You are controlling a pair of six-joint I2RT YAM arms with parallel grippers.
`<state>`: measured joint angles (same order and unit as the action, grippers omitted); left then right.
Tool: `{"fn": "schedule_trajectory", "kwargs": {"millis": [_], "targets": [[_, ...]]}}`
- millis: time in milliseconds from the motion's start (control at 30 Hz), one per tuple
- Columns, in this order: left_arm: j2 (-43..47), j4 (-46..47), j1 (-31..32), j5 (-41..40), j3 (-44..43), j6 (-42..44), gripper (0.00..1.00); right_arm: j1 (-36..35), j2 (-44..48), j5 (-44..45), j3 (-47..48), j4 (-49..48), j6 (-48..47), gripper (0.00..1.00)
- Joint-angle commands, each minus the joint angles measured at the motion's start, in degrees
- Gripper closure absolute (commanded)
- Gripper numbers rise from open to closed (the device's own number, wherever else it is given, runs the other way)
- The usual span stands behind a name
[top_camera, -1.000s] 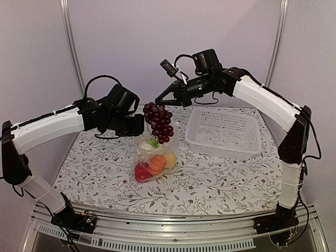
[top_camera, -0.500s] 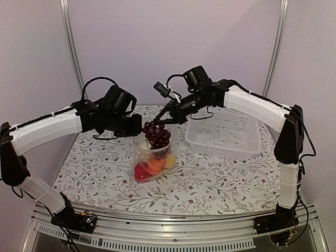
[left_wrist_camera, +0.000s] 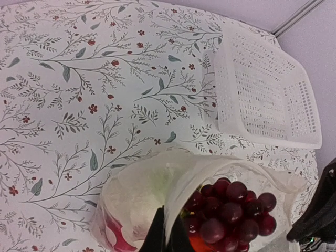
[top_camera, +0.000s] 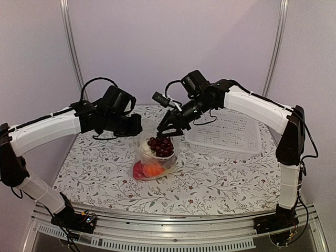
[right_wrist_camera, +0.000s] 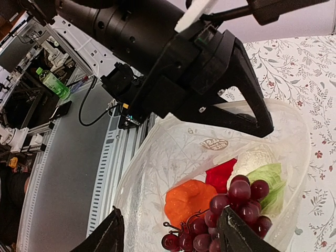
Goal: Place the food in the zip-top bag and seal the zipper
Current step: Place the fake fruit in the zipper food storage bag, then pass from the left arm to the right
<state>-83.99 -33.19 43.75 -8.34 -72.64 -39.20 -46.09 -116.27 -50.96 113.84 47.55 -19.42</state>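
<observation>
— Four foods show inside the zip-top bag (top_camera: 142,157): the grape bunch (right_wrist_camera: 231,210) on top, with the orange fruit (right_wrist_camera: 184,199), the red pepper (right_wrist_camera: 220,173) and the cabbage (right_wrist_camera: 265,170) under it.

— And the two yellow pieces?

— I cannot find them. They may lie beneath the grapes. No food shows in the white basket (top_camera: 226,131) or loose on the flowered tablecloth (top_camera: 100,168), so I judge the loading is done, or very nearly.

— What are the arms doing?

— The right gripper (right_wrist_camera: 171,212) hangs just over the bag's mouth with its fingers spread. The grapes lie free below them, so it has nothing in its grasp. The left gripper (left_wrist_camera: 167,233) is clenched on the left rim of the bag, holding the mouth up and open.

— So what is left?

— The zipper. The mouth gapes wide, so sealing has not begun, and I cannot pick out the strip itself in the crinkled film. By my reckoning the right arm must clear the opening, then the two lips need to be brought together and pressed along their length.
</observation>
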Motion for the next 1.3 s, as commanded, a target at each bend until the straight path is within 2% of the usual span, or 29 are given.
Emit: {"fn": "schedule_trajectory", "kwargs": {"millis": [0,167,367,500,733,1067,1167,1267], "targets": [[2.0,0.8,-1.0,-1.0,1.8,2.3,1.00,4.6,6.2,0.8,0.8,1.7,-3.7,0.36],[2.0,0.8,-1.1,-2.1,2.0,5.3,1.00,11.7,8.9,0.5,-5.7,1.5,-11.1,0.24],[1.9,0.8,-1.1,-2.5,1.6,6.8,1.00,14.4,9.1,5.1,-15.3,1.5,-25.4,0.25],[1.5,0.8,-1.2,-2.2,0.8,7.4,1.00,14.4,8.3,1.8,-18.0,-0.7,-28.7,0.31],[1.1,0.3,-1.2,-2.3,0.3,7.9,1.00,13.5,7.0,-0.5,-19.6,-10.3,-24.7,0.37],[0.5,-0.3,-1.3,-2.0,-1.3,9.2,1.00,10.1,2.1,-0.5,-17.3,-12.0,-24.0,0.48],[0.2,-0.4,-1.4,-2.0,-1.4,9.5,1.00,9.6,2.1,-0.5,-17.3,-12.4,-24.3,0.55],[0.3,-0.4,-1.4,-2.3,-1.5,9.9,1.00,9.5,2.1,-1.1,-17.2,-12.9,-23.4,0.70]]}}
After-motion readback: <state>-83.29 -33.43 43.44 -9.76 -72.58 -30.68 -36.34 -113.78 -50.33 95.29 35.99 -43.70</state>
